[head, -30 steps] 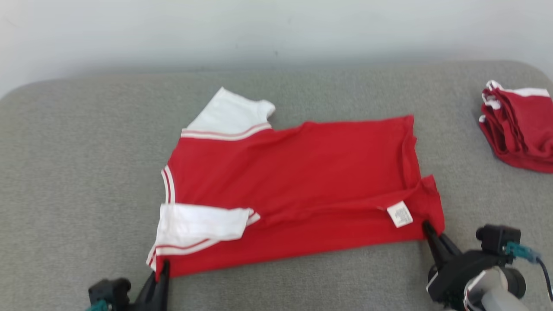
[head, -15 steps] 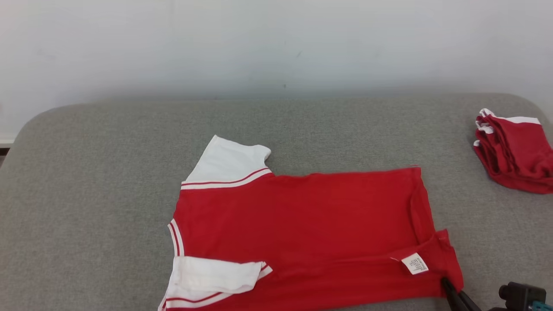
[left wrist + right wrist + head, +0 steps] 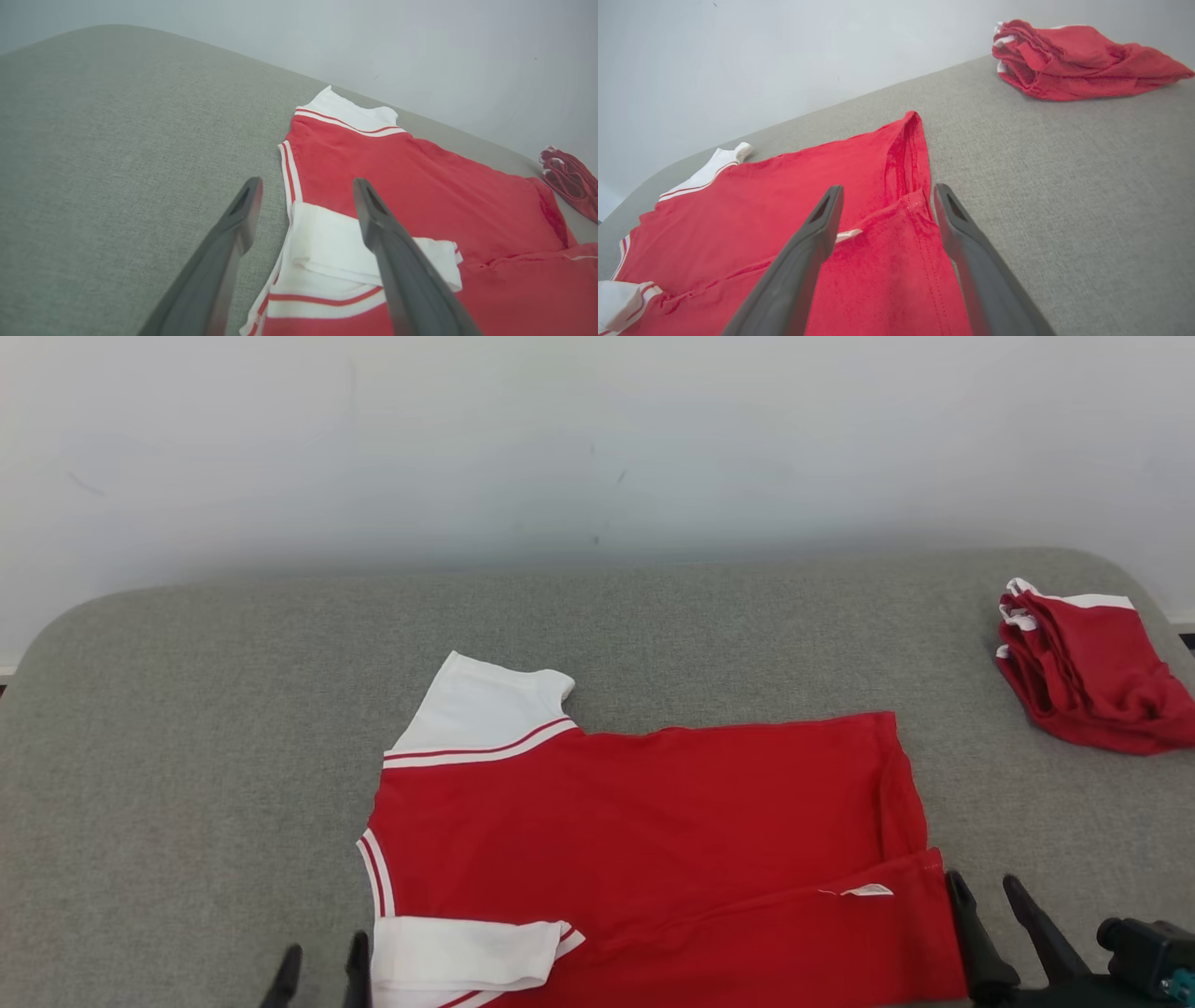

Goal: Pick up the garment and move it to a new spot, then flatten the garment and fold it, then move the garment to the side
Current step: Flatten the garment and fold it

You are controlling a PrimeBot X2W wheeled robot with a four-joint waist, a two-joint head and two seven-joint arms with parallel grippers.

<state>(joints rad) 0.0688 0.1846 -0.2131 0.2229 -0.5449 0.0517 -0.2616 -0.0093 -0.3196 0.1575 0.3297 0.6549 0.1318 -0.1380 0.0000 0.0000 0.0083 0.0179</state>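
1. The left tool (image 3: pixel 321 963) is seen parted and empty, just beside the folded white sleeve (image 3: pixel 457 957).
2. The right tool (image 3: pixel 984 887) is also spread, with nothing gripped, just beside the hem corner (image 3: pixel 924 915).
3. The garment (image 3: pixel 653 821) is laid flat on the grey surface (image 3: pixel 187 756), its near edge folded over.
4. A folded red pile (image 3: pixel 1083 681) is set well apart, far right.

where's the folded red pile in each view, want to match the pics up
Head view: the folded red pile is at the right edge, just above mid-height.
Left wrist view: the pile is at the right edge, mid-height, cut off by the frame.
Right wrist view: the pile is at the upper right.
Shared landmark: the far white sleeve.
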